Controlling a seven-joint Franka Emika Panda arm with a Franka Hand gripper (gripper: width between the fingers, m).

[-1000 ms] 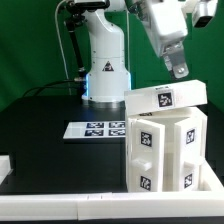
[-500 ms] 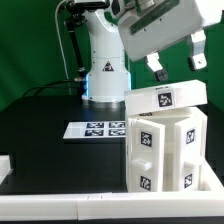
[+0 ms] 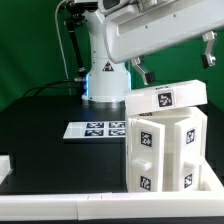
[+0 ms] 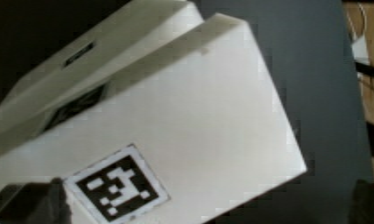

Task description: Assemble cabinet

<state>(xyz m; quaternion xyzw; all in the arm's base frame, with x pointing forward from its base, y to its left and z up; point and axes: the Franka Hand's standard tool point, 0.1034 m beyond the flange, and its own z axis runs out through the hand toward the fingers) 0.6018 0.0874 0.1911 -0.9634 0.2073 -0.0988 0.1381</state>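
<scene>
The cabinet (image 3: 165, 145) is a white boxy body with tagged front panels, standing at the exterior view's right. A white top panel (image 3: 165, 97) with a tag lies on it, slightly askew. My gripper (image 3: 178, 66) hangs just above that panel, open and empty, with one finger (image 3: 144, 72) on each side. In the wrist view the top panel (image 4: 202, 110) fills the picture, its tag (image 4: 122, 186) close to one dark finger (image 4: 20, 203). The other finger does not show clearly there.
The marker board (image 3: 99, 129) lies flat on the black table to the left of the cabinet. The robot's white base (image 3: 105, 75) stands behind it. A small white part (image 3: 5, 166) sits at the exterior view's left edge.
The hand has turned above the cabinet's top panel. Its two fingers now show spread wide apart above the panel. The cabinet has not moved.
</scene>
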